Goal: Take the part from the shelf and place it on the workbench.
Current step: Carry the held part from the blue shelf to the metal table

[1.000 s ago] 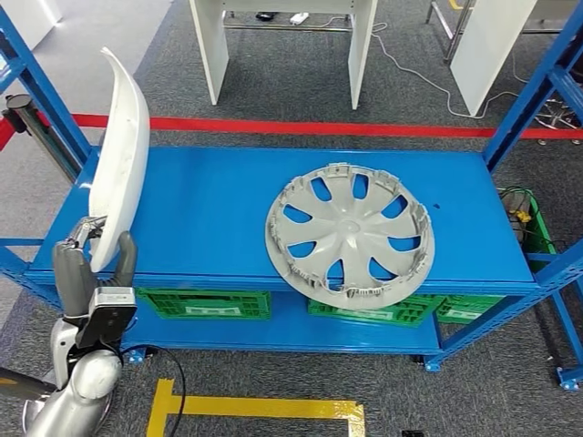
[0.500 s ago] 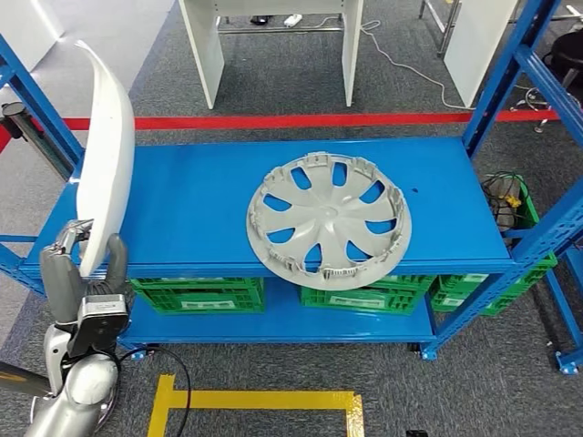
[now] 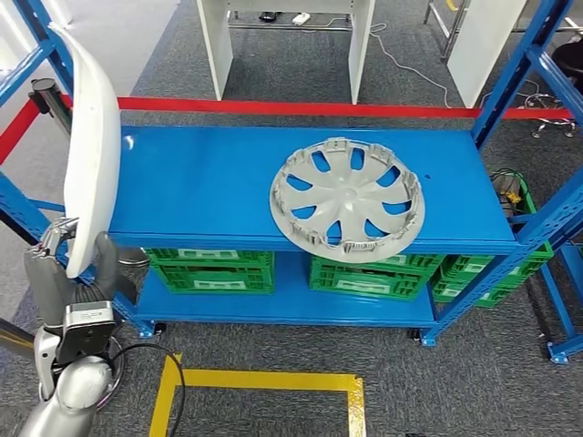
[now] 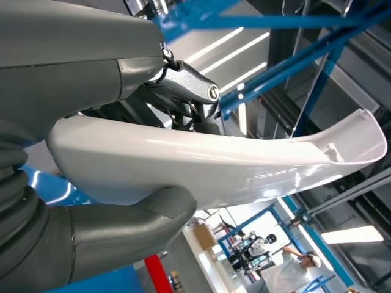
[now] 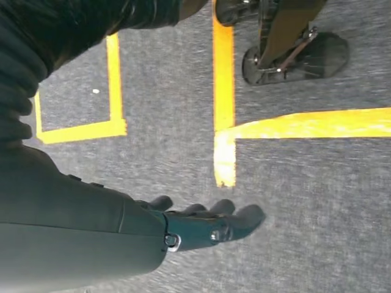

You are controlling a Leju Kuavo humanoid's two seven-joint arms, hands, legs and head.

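My left hand [image 3: 68, 273] grips the lower end of a long curved white plastic part [image 3: 93, 150], which stands upright in front of the blue shelf's [image 3: 206, 196] left end. In the left wrist view the white part [image 4: 230, 165] lies clamped between the thumb [image 4: 134, 223] and the darker fingers [image 4: 189, 97]. A grey wheel cover [image 3: 347, 200] lies flat on the shelf top, right of centre. My right hand [image 5: 203, 226] hangs over the grey carpet with its fingers stretched out and nothing in it.
Green crates [image 3: 209, 270] sit on the shelf's lower level. Blue uprights [image 3: 512, 77] frame both ends. A red barrier belt runs behind the shelf, with white table legs [image 3: 213, 45] beyond. Yellow tape [image 3: 261, 382] marks the carpet in front.
The whole picture has shifted, so the camera moved: the shelf now sits further right and looks further off. The white part stays in my left hand, now left of the shelf's edge.
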